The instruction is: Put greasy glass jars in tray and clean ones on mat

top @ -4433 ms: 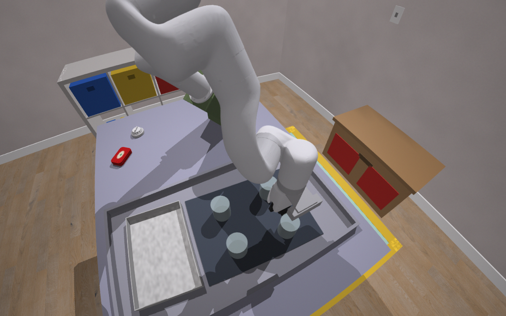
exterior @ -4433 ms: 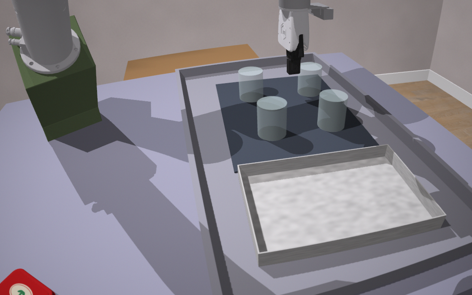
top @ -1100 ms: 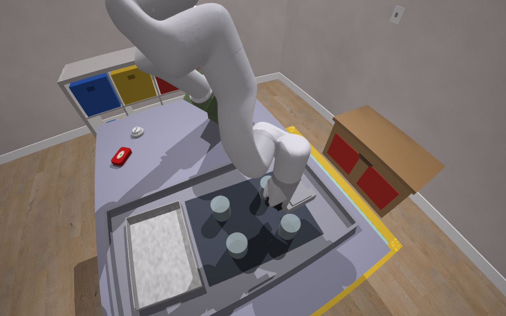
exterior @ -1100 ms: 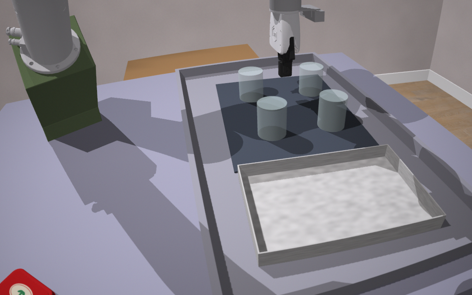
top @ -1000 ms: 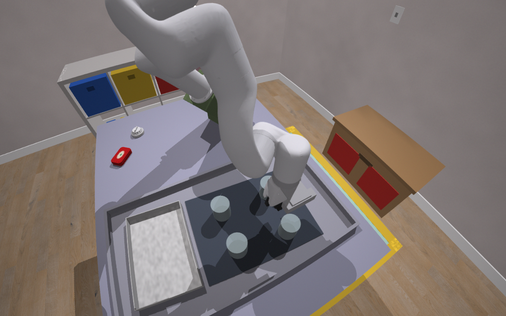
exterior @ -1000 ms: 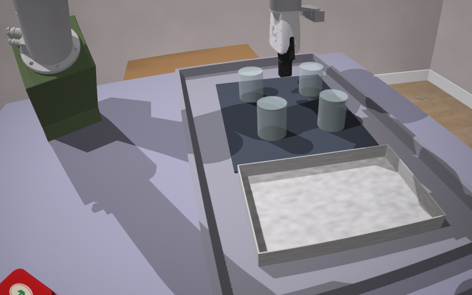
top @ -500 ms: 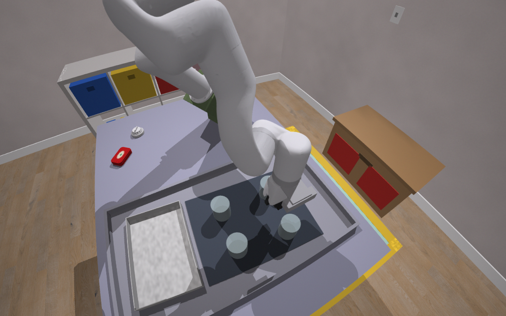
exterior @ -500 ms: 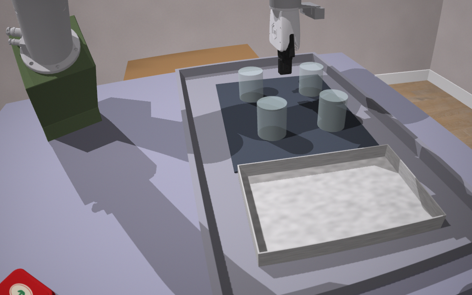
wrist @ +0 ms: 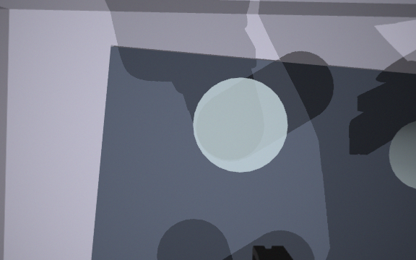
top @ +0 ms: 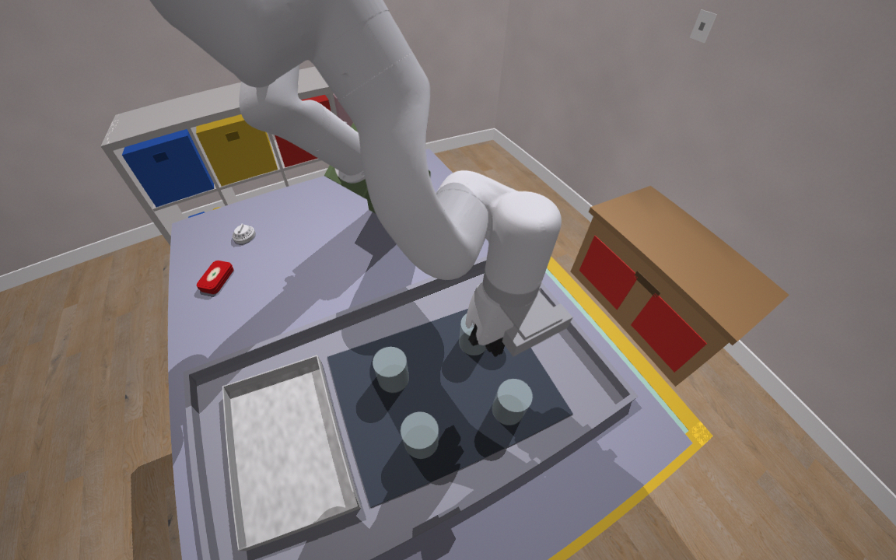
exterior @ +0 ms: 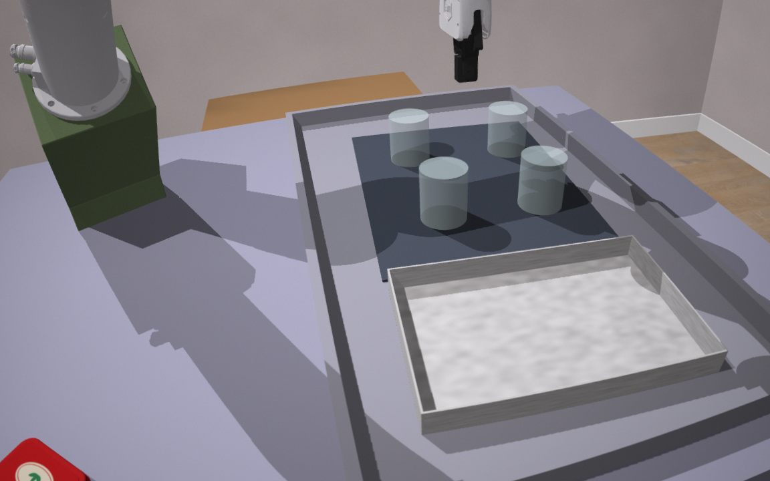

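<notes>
Several clear glass jars stand upright on the dark drying mat [exterior: 483,197], among them one at the far left [exterior: 408,136], one at the far right [exterior: 506,128] and one in the middle [exterior: 443,192]. The grey tray [exterior: 555,335] beside the mat is empty. My gripper [exterior: 466,74] is shut on nothing and hangs well above the far end of the mat, between the two far jars. In the top view the gripper [top: 491,344] partly hides one jar [top: 468,337]. The wrist view looks straight down on a jar [wrist: 240,124] near a mat corner.
A low grey wall [exterior: 315,251] rings the mat and the tray. A green block [exterior: 97,137] carries the arm's base. A red button box [top: 215,276] and a white dial [top: 243,233] lie far off on the table.
</notes>
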You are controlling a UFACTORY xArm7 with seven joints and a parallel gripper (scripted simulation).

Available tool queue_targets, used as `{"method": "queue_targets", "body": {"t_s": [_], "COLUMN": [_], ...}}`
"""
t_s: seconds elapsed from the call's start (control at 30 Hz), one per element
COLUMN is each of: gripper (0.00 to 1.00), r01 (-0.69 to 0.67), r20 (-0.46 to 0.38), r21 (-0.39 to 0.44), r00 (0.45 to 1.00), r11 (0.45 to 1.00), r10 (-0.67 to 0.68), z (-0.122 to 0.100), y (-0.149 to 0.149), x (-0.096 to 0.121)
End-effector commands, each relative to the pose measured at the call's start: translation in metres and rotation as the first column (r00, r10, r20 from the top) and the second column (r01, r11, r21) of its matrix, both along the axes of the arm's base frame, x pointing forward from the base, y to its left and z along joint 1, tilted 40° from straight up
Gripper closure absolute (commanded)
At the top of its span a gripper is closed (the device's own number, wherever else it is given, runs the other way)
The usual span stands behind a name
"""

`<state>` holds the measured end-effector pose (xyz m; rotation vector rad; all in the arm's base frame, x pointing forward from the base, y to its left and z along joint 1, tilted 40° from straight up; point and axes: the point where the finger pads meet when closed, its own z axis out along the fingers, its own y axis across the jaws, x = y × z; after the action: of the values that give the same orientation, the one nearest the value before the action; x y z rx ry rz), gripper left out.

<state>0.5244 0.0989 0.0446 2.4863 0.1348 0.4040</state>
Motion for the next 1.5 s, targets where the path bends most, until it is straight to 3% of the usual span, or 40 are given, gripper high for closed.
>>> {"method": "queue_targets", "body": {"t_s": [0.0,0.07,0.57,0.67,0.77,1.13,1.47], "gripper": [1.0,1.0,1.0,1.0,1.0,1.0,1.0], "r01": [0.0,0.0,0.0,0.0,0.0,0.0,0.0], "r20": [0.005,0.005,0.005,0.005,0.005,0.005,0.005], "r21": [0.001,0.001,0.001,0.001,0.001,0.001,0.001], "r00": [1.0,1.0,1.0,1.0,1.0,1.0,1.0], "r11": [1.0,1.0,1.0,1.0,1.0,1.0,1.0], "r10": [0.0,0.0,0.0,0.0,0.0,0.0,0.0], "z": [0.022,0.022,0.089,0.093,0.093,0.053,0.034], "y": [-0.025,-0.025,-0.127,-0.134,-0.134,-0.163,-0.177], "x": [-0.006,-0.006,-0.025,-0.026,-0.026,-0.009,-0.002]}}
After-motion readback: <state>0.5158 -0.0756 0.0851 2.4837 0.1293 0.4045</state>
